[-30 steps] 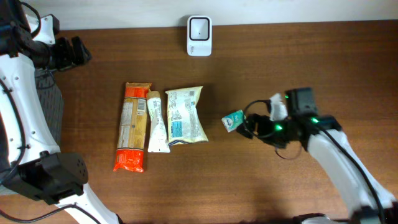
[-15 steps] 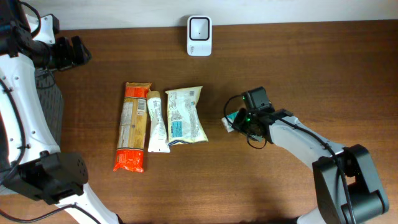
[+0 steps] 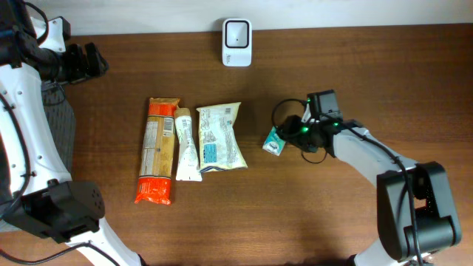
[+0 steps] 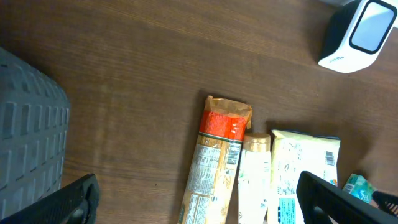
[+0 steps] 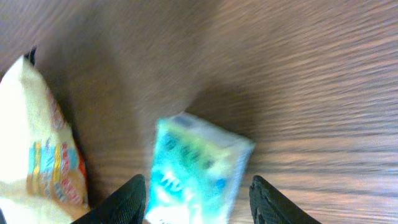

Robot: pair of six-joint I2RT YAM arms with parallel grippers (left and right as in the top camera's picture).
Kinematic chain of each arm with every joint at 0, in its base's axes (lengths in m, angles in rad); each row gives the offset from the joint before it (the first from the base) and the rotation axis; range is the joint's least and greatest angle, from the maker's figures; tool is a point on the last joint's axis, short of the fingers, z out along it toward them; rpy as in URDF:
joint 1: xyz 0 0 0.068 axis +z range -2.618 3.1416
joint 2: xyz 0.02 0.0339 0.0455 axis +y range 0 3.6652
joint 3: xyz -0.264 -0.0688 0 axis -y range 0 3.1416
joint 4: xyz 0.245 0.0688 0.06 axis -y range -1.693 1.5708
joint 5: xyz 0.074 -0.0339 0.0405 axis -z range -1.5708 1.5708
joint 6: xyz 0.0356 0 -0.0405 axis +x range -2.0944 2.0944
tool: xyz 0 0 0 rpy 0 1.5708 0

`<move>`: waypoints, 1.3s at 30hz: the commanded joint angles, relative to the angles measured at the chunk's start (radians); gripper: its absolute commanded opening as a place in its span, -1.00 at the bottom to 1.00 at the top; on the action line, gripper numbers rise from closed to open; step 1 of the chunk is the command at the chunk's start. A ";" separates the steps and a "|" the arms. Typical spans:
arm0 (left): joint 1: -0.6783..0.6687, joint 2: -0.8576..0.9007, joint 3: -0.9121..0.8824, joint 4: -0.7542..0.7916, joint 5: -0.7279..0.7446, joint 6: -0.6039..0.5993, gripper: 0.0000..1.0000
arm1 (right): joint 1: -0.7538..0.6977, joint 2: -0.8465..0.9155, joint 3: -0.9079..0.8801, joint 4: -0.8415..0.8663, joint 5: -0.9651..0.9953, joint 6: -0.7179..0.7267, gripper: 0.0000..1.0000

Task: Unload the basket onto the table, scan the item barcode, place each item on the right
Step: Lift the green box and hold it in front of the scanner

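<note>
The left gripper (image 3: pixel 94 62) sits at the upper left of the overhead view, near the worktop's (image 3: pixel 355 66) back edge. Its wrist view shows the two fingers at the bottom corners of the frame, spread wide with nothing between them.

Left of centre, three items lie side by side. An orange packet (image 3: pixel 157 151) is farthest left, a white tube (image 3: pixel 186 148) is just beside it, and a pale pouch (image 3: pixel 219 138) comes next, its lower left overlapping the tube. The scanner (image 3: pixel 237 32) stands at top centre, well apart from them.

Right of the pouch, near the frame's middle, lies the small teal pack (image 3: pixel 276 142). The right gripper (image 5: pixel 202 198) reaches it from the right. In the blurred right wrist view the pack lies between the half-closed fingers, close to both. I cannot tell whether they press on it or only straddle it.
</note>
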 commanded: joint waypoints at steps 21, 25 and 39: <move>0.001 -0.010 0.007 -0.001 0.011 -0.003 0.98 | -0.146 -0.045 0.123 0.876 -1.203 0.541 -0.92; 0.001 -0.010 0.007 -0.001 0.011 -0.003 0.98 | -0.186 -0.045 0.200 1.746 -1.140 1.368 -0.92; 0.001 -0.010 0.007 -0.001 0.011 -0.003 0.98 | -0.106 0.057 0.201 0.216 -0.749 -0.017 -0.92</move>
